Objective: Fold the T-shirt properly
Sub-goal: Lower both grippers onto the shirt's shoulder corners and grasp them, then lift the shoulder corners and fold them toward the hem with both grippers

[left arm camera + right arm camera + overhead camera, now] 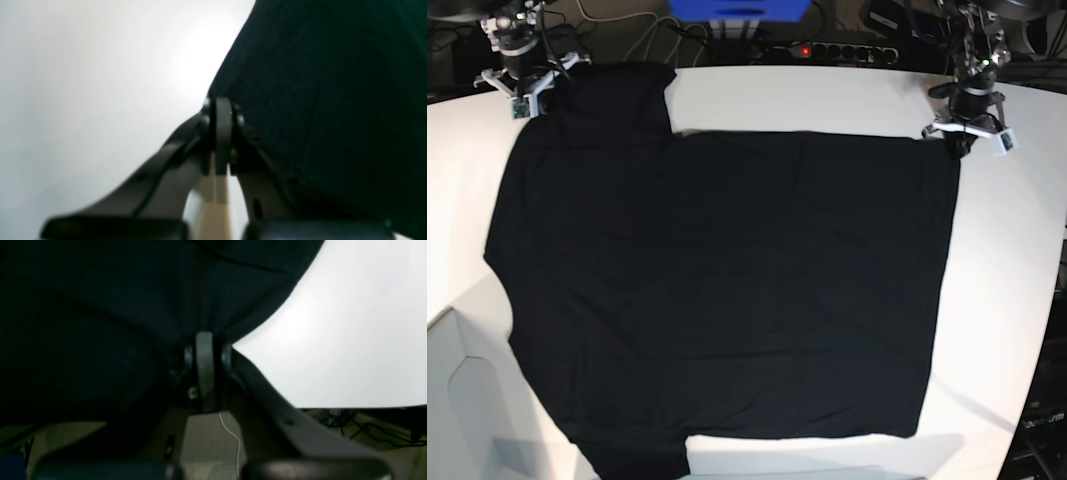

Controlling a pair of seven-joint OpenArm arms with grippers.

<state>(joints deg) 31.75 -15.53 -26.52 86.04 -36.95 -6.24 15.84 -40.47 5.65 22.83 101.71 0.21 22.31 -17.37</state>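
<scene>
Left wrist view: dark fingers of the left gripper (223, 110) pressed together, pinching the hem of the large black cloth T-shirt (327, 100) above the white desk (83, 83).

Right wrist view: right gripper (205, 346) fingers likewise clamped on a dark shirt edge.

Base view: T-shirt spread flat across the desk, each gripper at a far corner.
</scene>
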